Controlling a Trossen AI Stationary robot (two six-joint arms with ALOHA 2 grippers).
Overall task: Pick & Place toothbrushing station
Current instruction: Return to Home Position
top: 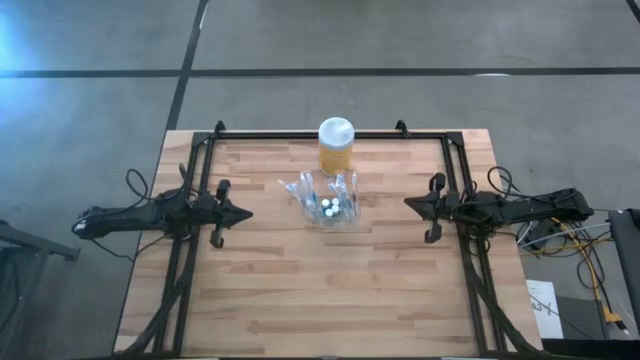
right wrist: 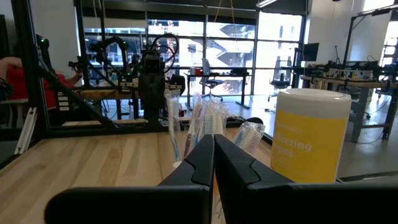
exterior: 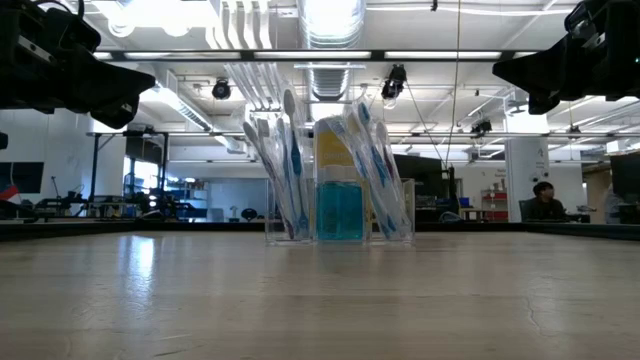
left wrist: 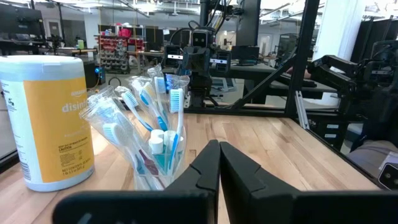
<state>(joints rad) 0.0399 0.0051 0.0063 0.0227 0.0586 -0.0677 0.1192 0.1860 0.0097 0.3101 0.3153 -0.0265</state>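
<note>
The toothbrushing station [top: 330, 205] is a clear plastic holder with slots, standing upright on its base at the middle of the wooden table; wrapped toothbrushes and small tubes stick up out of it [exterior: 338, 185] [left wrist: 155, 140] [right wrist: 194, 124]. My left gripper [top: 245, 213] is shut and points level at the station from the table's left, well short of it [left wrist: 219, 155]. My right gripper [top: 410, 203] is shut and points at it from the right, also well short [right wrist: 213, 149]. Both hang above the table and hold nothing.
A yellow jar with a white lid [top: 335, 146] stands just behind the station, near the table's far edge [left wrist: 46, 118] [right wrist: 309, 134]. A black frame [top: 310, 133] runs along the table's far, left and right sides. Bare wood lies in front of the station.
</note>
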